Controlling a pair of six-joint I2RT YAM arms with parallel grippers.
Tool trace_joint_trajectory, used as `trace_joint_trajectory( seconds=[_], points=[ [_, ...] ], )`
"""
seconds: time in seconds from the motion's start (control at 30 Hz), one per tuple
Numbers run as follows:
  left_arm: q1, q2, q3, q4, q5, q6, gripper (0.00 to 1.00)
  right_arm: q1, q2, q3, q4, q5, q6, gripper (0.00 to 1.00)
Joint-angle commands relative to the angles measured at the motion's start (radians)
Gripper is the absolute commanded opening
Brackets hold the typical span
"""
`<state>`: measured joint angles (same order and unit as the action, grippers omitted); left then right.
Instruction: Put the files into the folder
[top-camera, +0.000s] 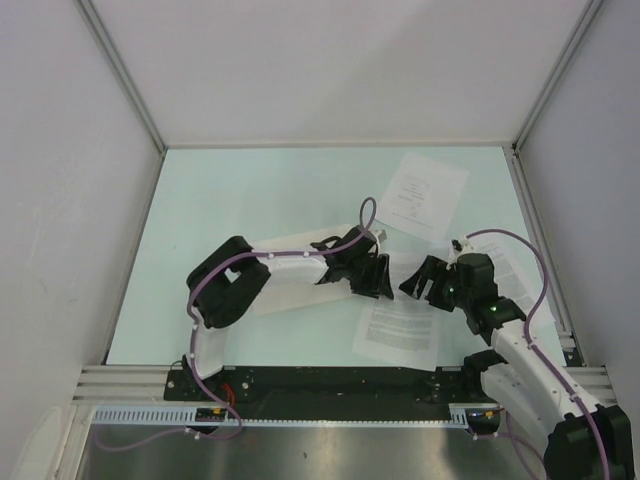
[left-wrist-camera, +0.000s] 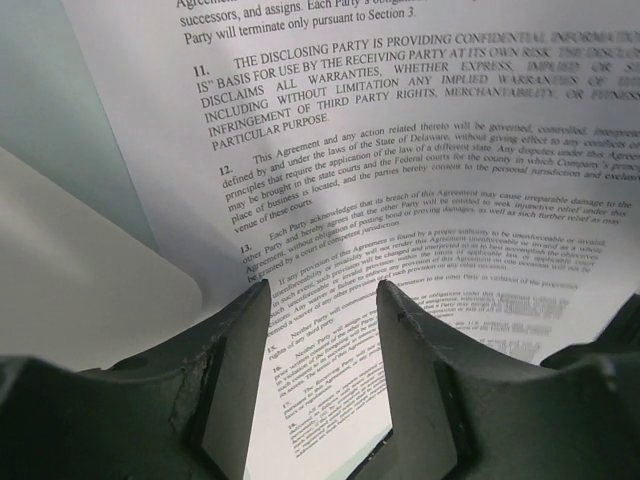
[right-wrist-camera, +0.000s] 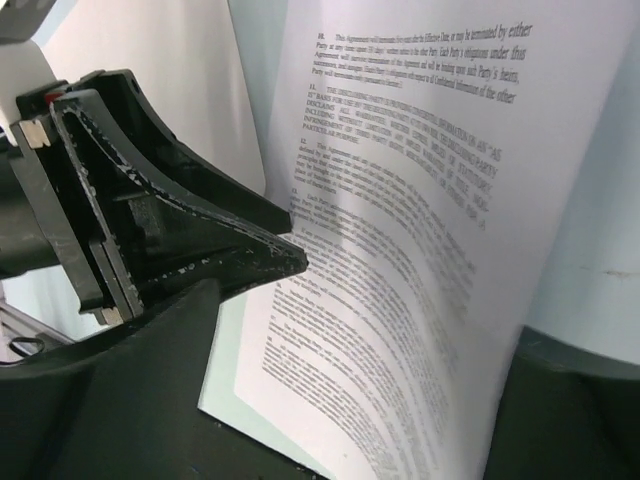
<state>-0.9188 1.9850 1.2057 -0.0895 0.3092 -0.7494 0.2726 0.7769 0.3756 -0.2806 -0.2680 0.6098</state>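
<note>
Three printed sheets are lying loose, none yet on the white folder (top-camera: 295, 298): a dense page (top-camera: 398, 328) just right of it, a sparse title page (top-camera: 425, 195) beyond its far right corner, and a third sheet (top-camera: 515, 268) farther right. The left gripper (left-wrist-camera: 320, 290) is hovering over the dense page, jaws spread and empty. The right gripper (top-camera: 420, 285) is gaping empty too. Judging by this, all the filing is waiting to be done.

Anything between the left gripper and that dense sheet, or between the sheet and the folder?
Nothing visible separates the left gripper from the dense sheet. The left arm lies across the folder, covering much of it.
</note>
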Motion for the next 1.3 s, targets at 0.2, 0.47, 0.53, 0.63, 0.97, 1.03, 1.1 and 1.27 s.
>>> trace_joint_trajectory(
  seconds=[0.2,0.47,0.53,0.63,0.97,1.03,1.1,1.27],
  points=[
    [0.018,-0.115,-0.032,-0.058,-0.044,0.113,0.65,-0.003,-0.018,0.058,-0.095,0.059,0.013,0.18],
    [0.064,-0.395,0.005,-0.164,-0.021,0.179,0.73,0.013,0.033,0.353,-0.259,0.151,-0.077,0.0],
    [0.118,-0.477,-0.015,-0.185,-0.03,0.193,0.75,0.065,0.065,0.462,-0.25,0.165,-0.091,0.0],
    [0.228,-0.642,-0.066,-0.275,-0.106,0.211,0.75,0.172,0.143,0.546,-0.137,0.164,-0.061,0.0],
    [0.604,-0.907,-0.287,-0.553,-0.38,0.209,0.75,0.355,0.541,0.693,0.648,0.142,0.416,0.0],
    [0.609,-0.847,-0.305,-0.581,-0.416,0.219,0.73,0.352,0.561,0.7,0.676,0.196,0.436,0.0],
    [0.613,-0.803,-0.342,-0.576,-0.446,0.226,0.72,0.326,0.568,0.7,0.667,0.216,0.475,0.0],
    [0.626,-0.668,-0.371,-0.515,-0.504,0.223,0.69,0.294,0.582,0.649,0.538,0.268,0.394,0.0]
  ],
)
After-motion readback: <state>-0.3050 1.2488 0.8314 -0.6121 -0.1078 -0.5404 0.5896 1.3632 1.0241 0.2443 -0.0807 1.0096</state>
